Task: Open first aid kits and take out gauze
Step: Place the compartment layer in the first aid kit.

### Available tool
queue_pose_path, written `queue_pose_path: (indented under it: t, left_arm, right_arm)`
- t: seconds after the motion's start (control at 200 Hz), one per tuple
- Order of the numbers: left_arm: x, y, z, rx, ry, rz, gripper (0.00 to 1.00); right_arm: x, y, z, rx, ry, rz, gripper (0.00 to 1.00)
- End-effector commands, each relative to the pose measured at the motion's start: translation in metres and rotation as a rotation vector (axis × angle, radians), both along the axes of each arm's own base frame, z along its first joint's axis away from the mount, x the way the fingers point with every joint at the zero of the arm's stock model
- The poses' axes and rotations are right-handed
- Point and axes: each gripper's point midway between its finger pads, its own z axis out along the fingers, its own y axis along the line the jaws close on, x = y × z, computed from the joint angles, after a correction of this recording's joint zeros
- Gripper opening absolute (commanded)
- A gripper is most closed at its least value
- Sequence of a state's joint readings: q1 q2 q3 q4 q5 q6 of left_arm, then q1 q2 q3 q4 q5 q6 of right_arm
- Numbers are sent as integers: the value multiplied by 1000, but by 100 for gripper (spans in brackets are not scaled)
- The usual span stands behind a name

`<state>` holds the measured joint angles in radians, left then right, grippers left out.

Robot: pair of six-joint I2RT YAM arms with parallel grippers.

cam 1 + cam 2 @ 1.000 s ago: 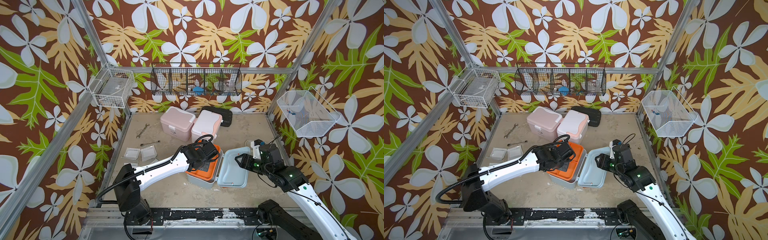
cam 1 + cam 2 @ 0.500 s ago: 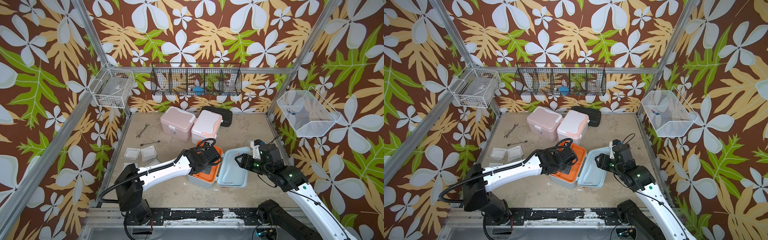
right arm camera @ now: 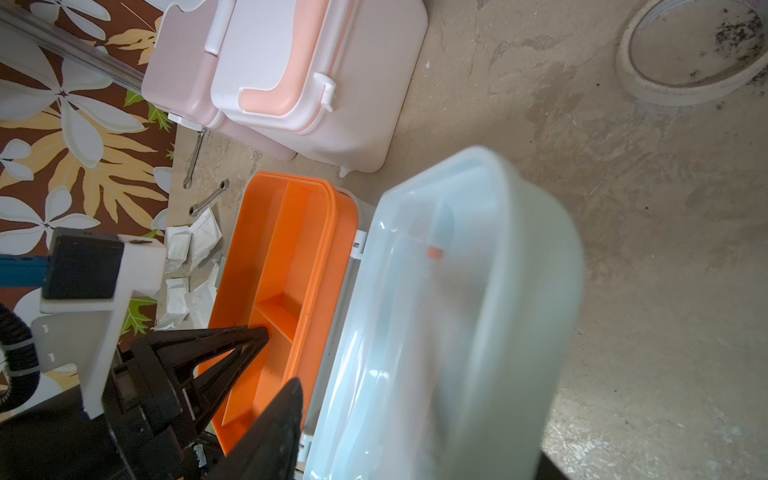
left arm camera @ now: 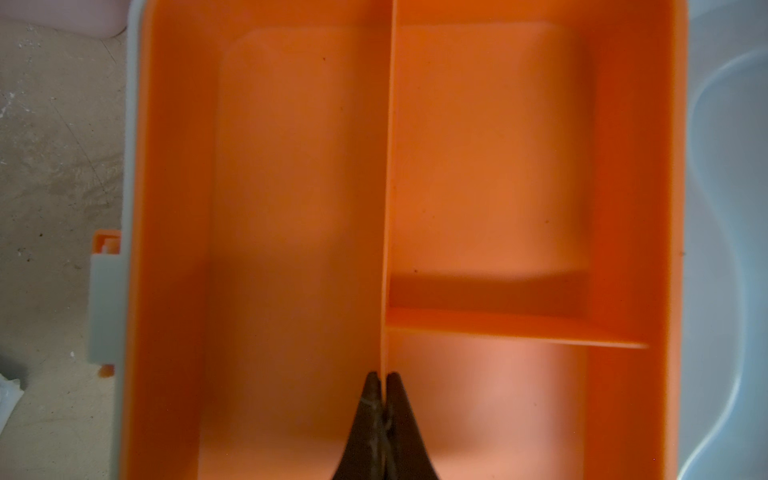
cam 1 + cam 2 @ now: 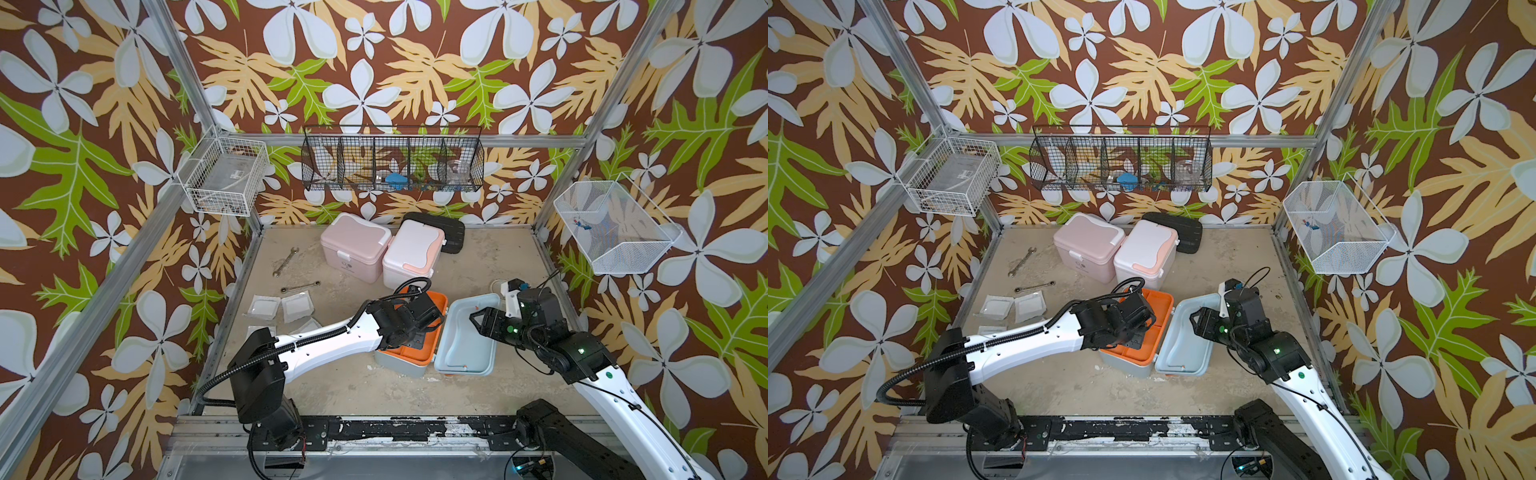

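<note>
**Gauze out on the table, blue kit open**

We see several gauze packets, flat white squares in clear wrap, scattered on the table to the left of the light blue kit, near a wrench. That kit's lid lies open to the right. Its orange tray shows three compartments of bare plastic. The left gripper is pinched tight on the tray's divider. The right gripper stands part-spread astride the lid's rim; we cannot tell whether it clamps. The pink kit and the white-and-peach kit sit closed, side by side, at the back.
</note>
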<state>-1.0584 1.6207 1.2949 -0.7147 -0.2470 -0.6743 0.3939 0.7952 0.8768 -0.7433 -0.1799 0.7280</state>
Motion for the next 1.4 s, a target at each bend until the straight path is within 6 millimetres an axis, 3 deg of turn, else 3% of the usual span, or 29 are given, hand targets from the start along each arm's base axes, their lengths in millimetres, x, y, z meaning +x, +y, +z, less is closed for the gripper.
queue_pose_path:
  t: [0.0, 0.185, 0.52, 0.856, 0.991, 1.171, 1.271, 1.396]
  left_arm:
    - [-1, 11, -12, 70, 7, 12, 0]
    - [5, 22, -4, 127, -30, 36, 0]
    - [4, 19, 5, 148, -54, 28, 0]
    - [-3, 9, -17, 118, 2, 4, 0]
    - [-3, 12, -13, 115, -3, 11, 40]
    - [3, 18, 38, 53, -92, 33, 78]
    - [11, 35, 60, 7, -121, 68, 92]
    - [21, 66, 57, -60, -108, 130, 100]
  right_arm:
    - [1, 1, 3, 4, -14, 2, 62]
    - [1, 1, 3, 5, -14, 2, 62]
    - [2, 1, 2, 5, -11, 2, 63]
    - [1, 2, 4, 11, -14, 5, 62]
    - [1, 4, 8, 20, -17, 14, 64]
    - [0, 10, 16, 44, -30, 44, 71]
    - [-1, 15, 21, 60, -37, 74, 76]
    - [-1, 20, 24, 73, -38, 102, 82]
